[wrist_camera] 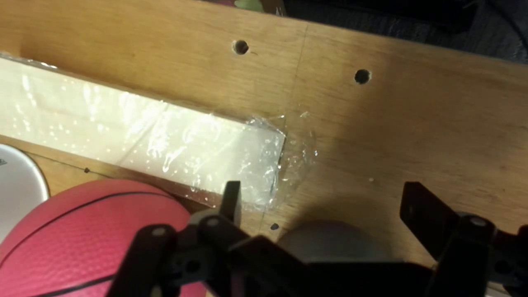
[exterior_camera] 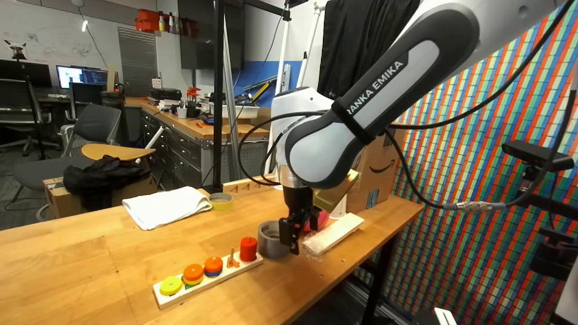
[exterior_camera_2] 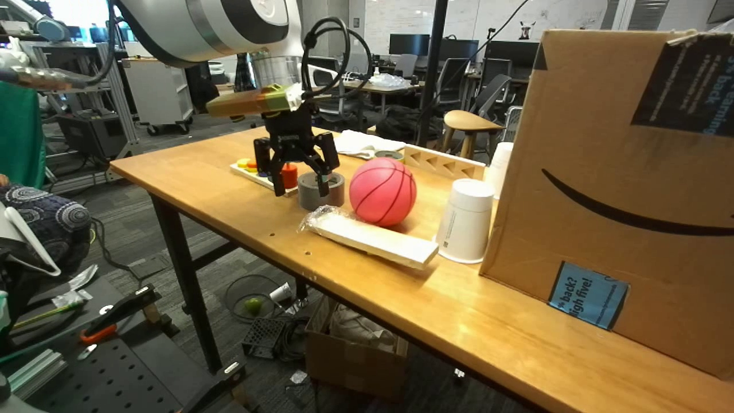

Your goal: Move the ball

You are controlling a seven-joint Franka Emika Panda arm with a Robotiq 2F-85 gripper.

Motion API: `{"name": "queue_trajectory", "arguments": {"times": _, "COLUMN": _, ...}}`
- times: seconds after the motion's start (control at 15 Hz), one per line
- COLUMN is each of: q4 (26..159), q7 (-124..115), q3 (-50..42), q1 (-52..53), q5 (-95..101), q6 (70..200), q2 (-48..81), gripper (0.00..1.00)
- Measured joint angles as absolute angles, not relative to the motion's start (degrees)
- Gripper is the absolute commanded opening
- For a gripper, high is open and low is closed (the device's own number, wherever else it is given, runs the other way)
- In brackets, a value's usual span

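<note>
Gripper (exterior_camera_2: 301,188) hung jaws apart; in an ext. view, 1 basketball (exterior_camera_2: 383,192) sat ctr, 2 inverted paper cups (exterior_camera_2: 465,223) ctr-R.

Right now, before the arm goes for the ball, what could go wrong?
The ball looks wide for the open gripper, so it might slip away. If it rolls, it could knock a white cup nearby. The gripper also hangs close to the grey tape roll and may bump it moving across.

In the wrist view, glare streaks the wrapped board (wrist_camera: 136,128), the tabletop (wrist_camera: 445,132) dim past its end; in an exterior view, shadow (exterior_camera_2: 417,279) edges the board's other end.
</note>
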State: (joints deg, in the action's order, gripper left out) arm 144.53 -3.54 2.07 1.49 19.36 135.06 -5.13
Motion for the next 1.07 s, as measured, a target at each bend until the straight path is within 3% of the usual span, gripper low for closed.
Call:
{"name": "queue_trajectory", "arguments": {"times": 0.6, "q4": 127.7, "q7": -0.6, "q3": 0.6, "q1": 0.6, "q5": 24.0, "q6": 134.2, "q2": 4.9, "gripper": 1.0}}
{"name": "queue_trajectory", "arguments": {"times": 1.07, "q4": 121.8, "q7": -0.9, "q3": 1.3, "q1": 2.0, "q5": 31.7, "q6": 135.7, "q2": -0.1, "gripper": 1.0}}
